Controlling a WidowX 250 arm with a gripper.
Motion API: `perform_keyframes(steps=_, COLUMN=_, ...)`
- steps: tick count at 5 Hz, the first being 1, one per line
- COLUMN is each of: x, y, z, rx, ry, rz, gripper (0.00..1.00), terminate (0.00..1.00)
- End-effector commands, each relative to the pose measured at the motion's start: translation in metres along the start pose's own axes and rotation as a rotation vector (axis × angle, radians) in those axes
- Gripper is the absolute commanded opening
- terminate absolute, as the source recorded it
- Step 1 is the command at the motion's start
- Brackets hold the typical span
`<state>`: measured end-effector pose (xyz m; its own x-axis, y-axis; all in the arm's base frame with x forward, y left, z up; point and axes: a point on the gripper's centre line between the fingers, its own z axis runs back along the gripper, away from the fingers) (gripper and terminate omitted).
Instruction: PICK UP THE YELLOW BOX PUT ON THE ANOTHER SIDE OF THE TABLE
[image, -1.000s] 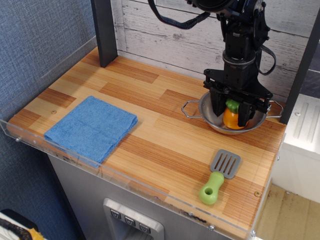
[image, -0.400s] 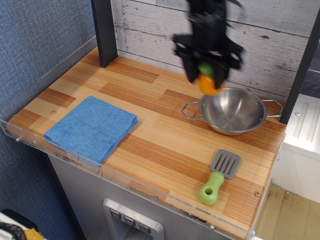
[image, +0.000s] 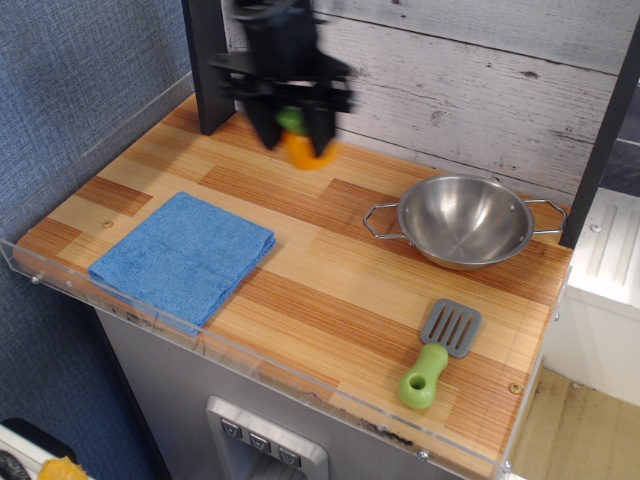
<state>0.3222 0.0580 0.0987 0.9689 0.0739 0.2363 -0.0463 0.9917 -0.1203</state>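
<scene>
Clamping the yellow box (image: 300, 147), gripper (image: 292, 130); orange, green-capped.

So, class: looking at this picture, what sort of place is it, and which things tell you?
Probably a toy kitchen set up for a robot. Clues: a small metal bowl with handles, a green-handled spatula and a blue cloth on a wood-plank table, plus a black hand carrying a toy fruit.

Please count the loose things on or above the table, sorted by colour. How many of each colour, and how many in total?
Blue: 1, the cloth
Silver: 1, the bowl
Orange-yellow with green cap: 1, the yellow box, held in the gripper
Grey with green handle: 1, the spatula
Total: 4
</scene>
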Motion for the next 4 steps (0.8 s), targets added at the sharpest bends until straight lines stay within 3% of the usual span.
perform_keyframes(steps=1, x=-0.052, y=0.023, z=0.027, rx=0.097, ry=-0.015, rz=-0.052, gripper=0.0, terminate=0.0)
perform_keyframes(steps=2, x=-0.06, y=0.024, z=0.011, rx=0.149, ry=0.045, rz=-0.104, gripper=0.0, terminate=0.0)
perform_keyframes(steps=4, x=-0.068, y=0.063, z=-0.016, rx=0.188, ry=0.133, rz=-0.024, gripper=0.0, terminate=0.0)
